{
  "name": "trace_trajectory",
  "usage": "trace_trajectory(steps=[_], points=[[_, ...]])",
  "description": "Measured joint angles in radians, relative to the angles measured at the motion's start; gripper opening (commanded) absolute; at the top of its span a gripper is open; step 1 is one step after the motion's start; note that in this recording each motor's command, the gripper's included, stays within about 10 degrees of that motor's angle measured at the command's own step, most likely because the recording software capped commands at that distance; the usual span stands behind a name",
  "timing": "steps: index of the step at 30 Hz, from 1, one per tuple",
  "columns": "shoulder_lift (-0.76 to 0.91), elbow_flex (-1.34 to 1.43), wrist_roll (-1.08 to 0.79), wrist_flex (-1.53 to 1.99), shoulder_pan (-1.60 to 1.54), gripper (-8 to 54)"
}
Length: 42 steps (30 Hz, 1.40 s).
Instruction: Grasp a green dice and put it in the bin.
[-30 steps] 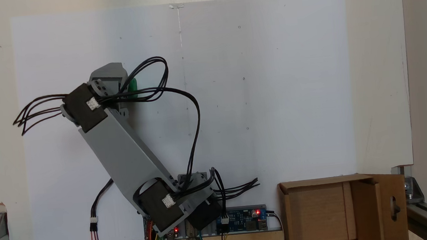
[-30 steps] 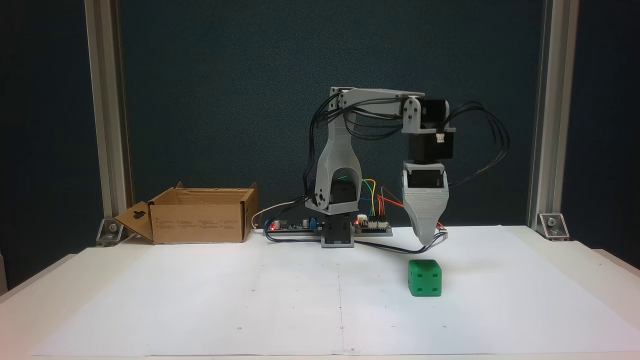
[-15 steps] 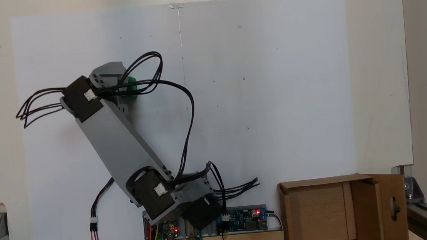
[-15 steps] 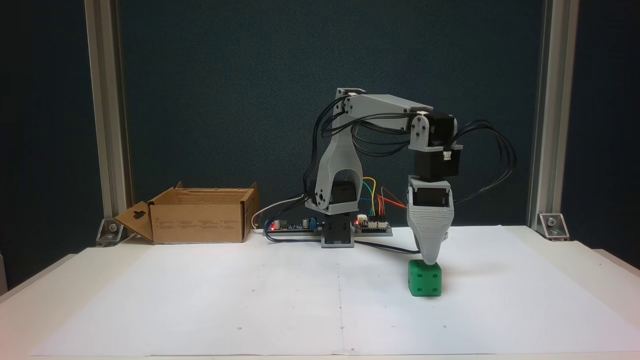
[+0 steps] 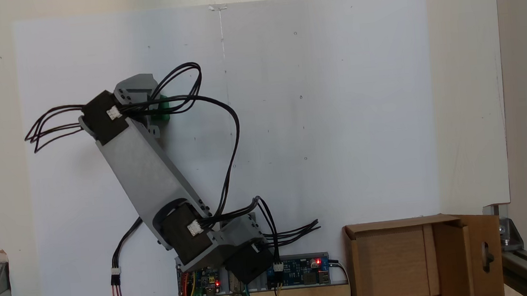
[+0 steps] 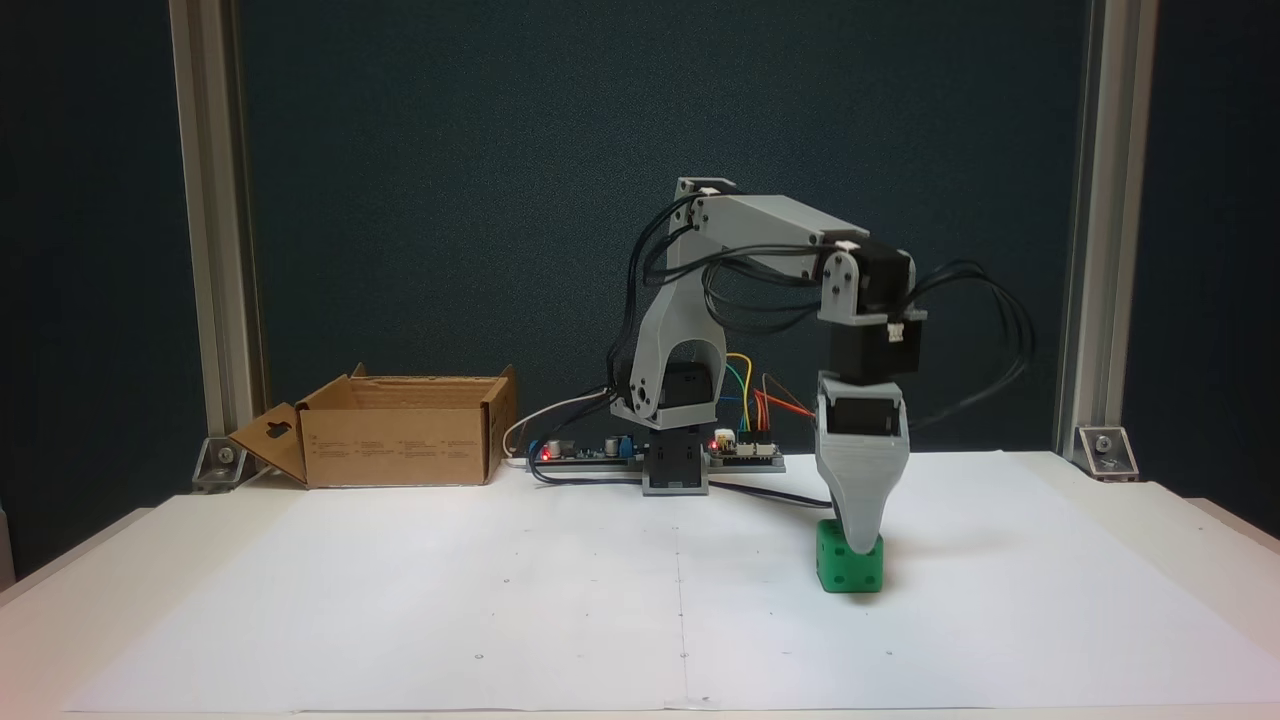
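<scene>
So the green dice sits flat on the white paper sheet, nearest the camera in the front-on fixed view. It's a cube, so no real long axis. One pipped face is turned toward that camera, and I can make out a couple of pips on it. From the top-down fixed view only a sliver of the dice peeks out past the arm and black cables.

The fingers come straight down onto the dice, tip overlapping its top half. From the front the two jaws line up one behind the other, and from above the wrist hides them, so I can't tell how wide they are or whether they actually have hold of it.

Behind the dice, the grey arm folds back to its base, with circuit boards showing red lights and coloured jumper wires beside it.

The bin is well off to the dice's left in the front view, at the far edge of the table, top open, the flap with the cut-out hole hanging outward. Nothing lies on the paper between dice and bin.

Furthest back are aluminium posts at either side and a dark blue backdrop.
</scene>
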Motion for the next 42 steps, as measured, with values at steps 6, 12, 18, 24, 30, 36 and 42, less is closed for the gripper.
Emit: trace_trajectory(steps=[6, 12, 18, 24, 30, 36, 42], points=[[-0.031, 0.002, 0.000, -0.005, 0.000, 44.0], [-0.038, 0.009, 0.000, -0.005, 0.000, 43.6], [-0.040, 0.017, 0.000, -0.014, 0.014, 43.4], [-0.043, 0.015, 0.000, -0.023, 0.020, 43.3], [-0.049, 0.017, 0.000, -0.028, 0.029, 41.6], [-0.049, 0.017, 0.000, -0.034, 0.038, 41.2], [-0.060, 0.017, 0.000, -0.034, 0.040, 39.7]])
